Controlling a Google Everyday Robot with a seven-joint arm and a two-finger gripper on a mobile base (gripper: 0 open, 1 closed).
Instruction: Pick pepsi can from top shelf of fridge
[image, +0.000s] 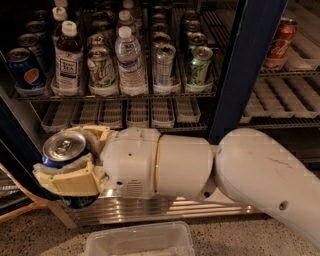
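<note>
My gripper (64, 152) is low at the left, in front of the fridge (245, 65), below the top shelf (150, 95). It is shut on a blue can with a silver top and pull tab, the pepsi can (62, 145), held between the tan fingers (67, 181). The can is tilted with its top towards the camera and is clear of the shelf. A second pepsi can (25, 70) stands at the left end of the top shelf. My white arm (200, 165) runs in from the right.
The top shelf also holds a tea bottle (69, 57), a water bottle (130, 62) and green-white cans (197, 65). A red cola can (279, 37) stands behind the right door. A clear plastic bin (140, 240) sits on the floor below the ribbed steel base (165, 207).
</note>
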